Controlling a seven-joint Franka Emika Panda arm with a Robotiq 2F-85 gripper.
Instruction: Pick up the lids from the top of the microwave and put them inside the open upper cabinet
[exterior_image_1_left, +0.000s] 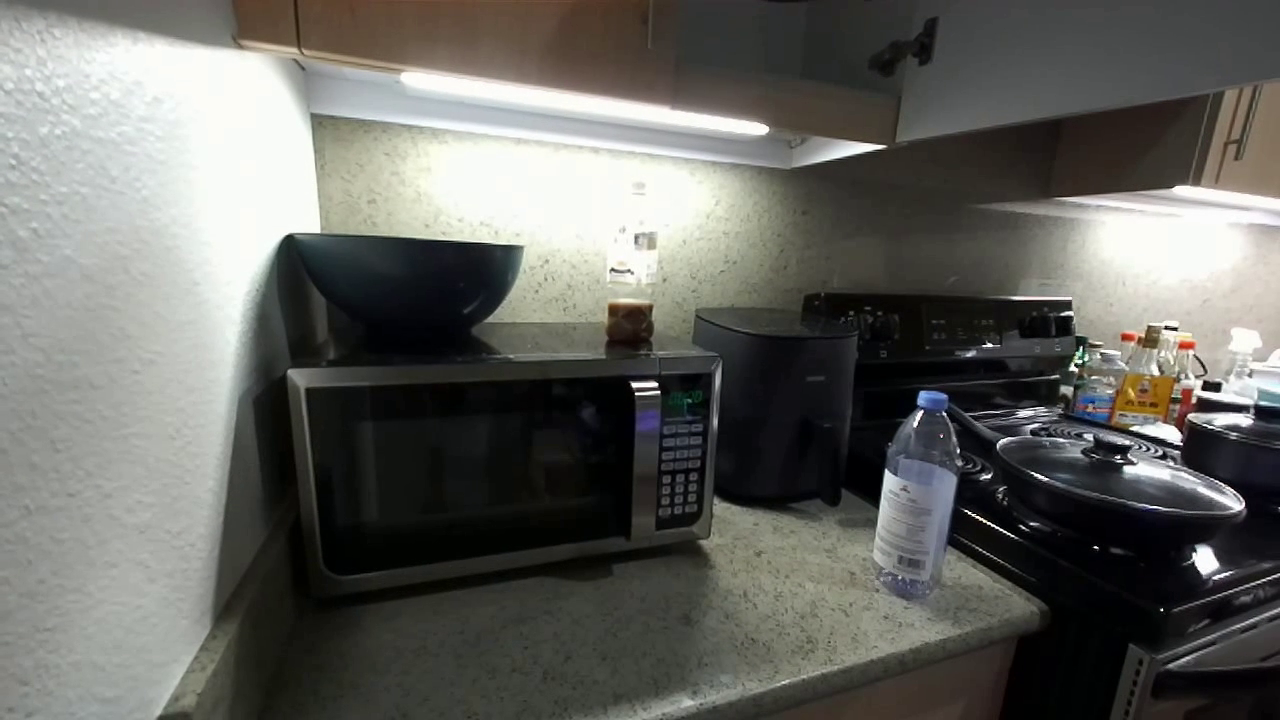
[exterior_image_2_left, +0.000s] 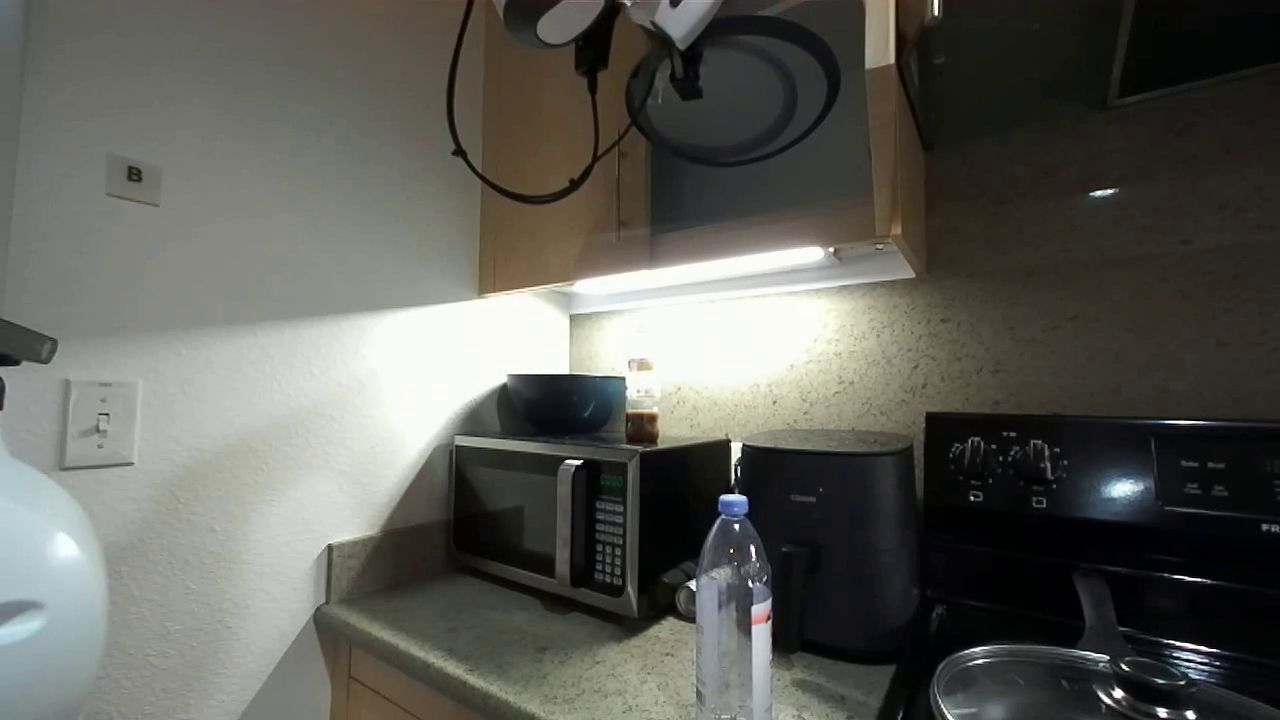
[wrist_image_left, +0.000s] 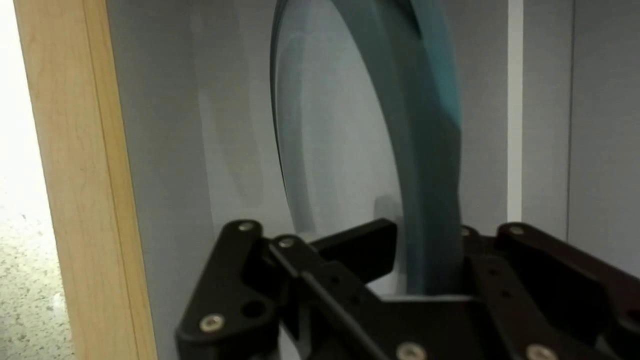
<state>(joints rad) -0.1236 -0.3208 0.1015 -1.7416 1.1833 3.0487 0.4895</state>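
In an exterior view we read a dark B on the wall plate. On the stove we make out FR, cut off at the edge, and small words that seem to be Bake and Broil. The microwave shows green digits, apparently zeros. Print on the air fryer and clear bottle is too small for us.

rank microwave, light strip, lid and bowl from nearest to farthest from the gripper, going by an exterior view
1. Lid: right at the gripper.
2. Light strip: below it, under the upper cabinet.
3. Bowl: lower and toward picture left, on top of the microwave.
4. Microwave: lower again, beneath the bowl, on the counter.
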